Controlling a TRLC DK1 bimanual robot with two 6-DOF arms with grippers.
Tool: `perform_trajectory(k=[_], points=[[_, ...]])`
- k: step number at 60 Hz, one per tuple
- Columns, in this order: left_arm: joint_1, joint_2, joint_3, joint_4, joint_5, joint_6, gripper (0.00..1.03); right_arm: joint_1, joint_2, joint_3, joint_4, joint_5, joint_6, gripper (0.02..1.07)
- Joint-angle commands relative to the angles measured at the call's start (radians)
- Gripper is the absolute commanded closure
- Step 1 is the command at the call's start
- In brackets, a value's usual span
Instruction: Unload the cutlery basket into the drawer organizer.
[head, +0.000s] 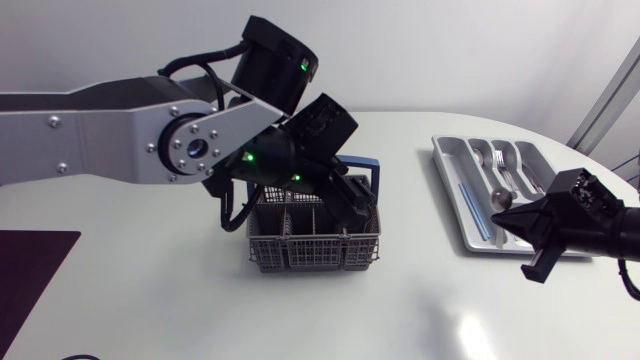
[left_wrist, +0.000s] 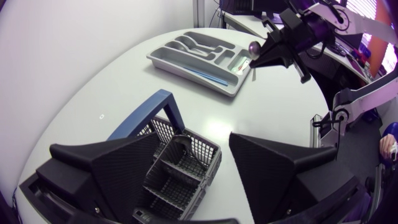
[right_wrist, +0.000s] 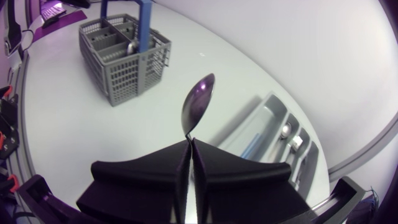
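Observation:
The grey cutlery basket (head: 315, 240) with a blue handle (head: 362, 172) stands mid-table. My left gripper (head: 352, 203) hovers over its right end, open, nothing between its fingers (left_wrist: 124, 163); the basket (left_wrist: 180, 177) lies just beneath them, one spoon bowl (left_wrist: 177, 148) leaning in a compartment. The grey drawer organizer (head: 452, 190) lies at the right. My right gripper (head: 508, 224) hangs over its near end, shut on the handle of a spoon (right_wrist: 198, 102), whose bowl sticks out ahead of the fingertips. In the right wrist view this gripper (right_wrist: 189, 146) has the organizer (right_wrist: 273, 127) beyond it.
The organizer holds a spoon (head: 481, 156), forks (head: 510, 176) and a long blue item (head: 475, 210) in separate slots. A dark mat (head: 30, 280) lies at the table's front left. The table's curved edge runs close behind the organizer.

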Motion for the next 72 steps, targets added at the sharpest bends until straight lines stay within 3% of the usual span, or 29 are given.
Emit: perform_trajectory(k=[1,24,44,61,72], points=[[-0.016,0.019,-0.032,0.007,-0.018,0.042,0.22,-0.081,0.057,-0.025,0.047,0.003,-0.069,1.01],[-0.062,0.021,-0.117,0.094,-0.125,0.152,0.22,-0.34,0.397,-0.002,0.431,0.101,-0.196,1.01],[-0.075,0.027,-0.147,0.188,-0.198,0.284,0.21,-0.366,0.63,0.019,0.724,0.224,-0.205,1.01],[-0.125,0.059,-0.158,0.196,-0.308,0.491,0.22,-0.343,0.731,0.006,0.837,0.317,-0.207,1.01],[-0.151,0.085,-0.172,0.252,-0.394,0.655,0.22,-0.343,0.739,0.003,0.854,0.345,-0.205,0.72]])
